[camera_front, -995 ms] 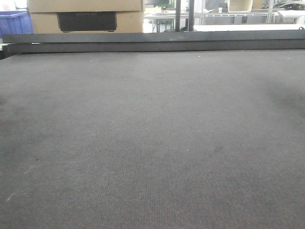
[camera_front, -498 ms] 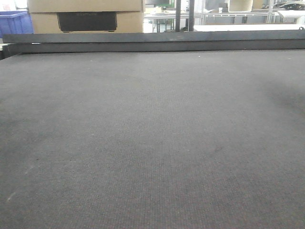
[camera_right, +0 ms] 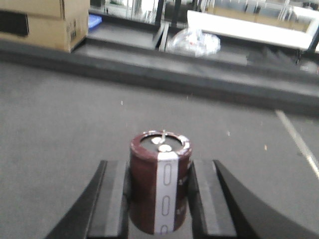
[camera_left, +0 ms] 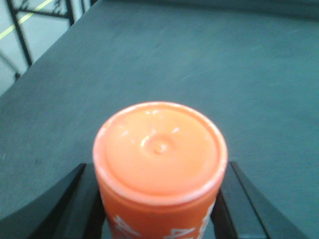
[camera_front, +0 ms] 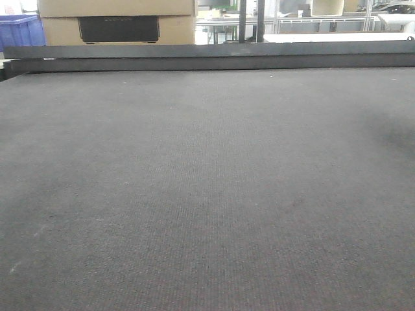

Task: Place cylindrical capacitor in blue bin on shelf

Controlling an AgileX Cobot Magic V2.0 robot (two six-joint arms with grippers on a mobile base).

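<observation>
Right wrist view, entry 1: right claw (camera_right: 159,199), clenched on the cylindrical capacitor (camera_right: 160,184), 1 finger pressed to each side of its dark brown body. Long axis upright, silvery terminal end on top, pale stripe facing the camera. Whether its base touches the bench I cannot tell.

Entry 2, left wrist view: left claw (camera_left: 158,199), closed around an orange-capped cylinder (camera_left: 159,149), also upright. Not an item of this job.

Entry 3: bench (camera_right: 60,114), grey matting, running forward from both claws. Neither claw shows in the front view.

Entry 4: dark raised rail (camera_right: 149,69) along the far edge of the bench.

Entry 5, beyond the rail: 1 cardboard box (camera_right: 45,22) at far left, 1 crumpled clear plastic bag (camera_right: 194,42) near centre, 1 blue bin (camera_front: 19,29) at the far left edge of the front view, partly cut off.

Note on the coming move: the capacitor is already in the right claw, so the right arm carries it. The only blue bin on view lies ahead and to the left, past the rail and well apart from the claw. No shelf can be made out, so I cannot confirm this bin is the target. I judge the carry should go forward-left, axis kept upright, high enough to pass over the rail.
</observation>
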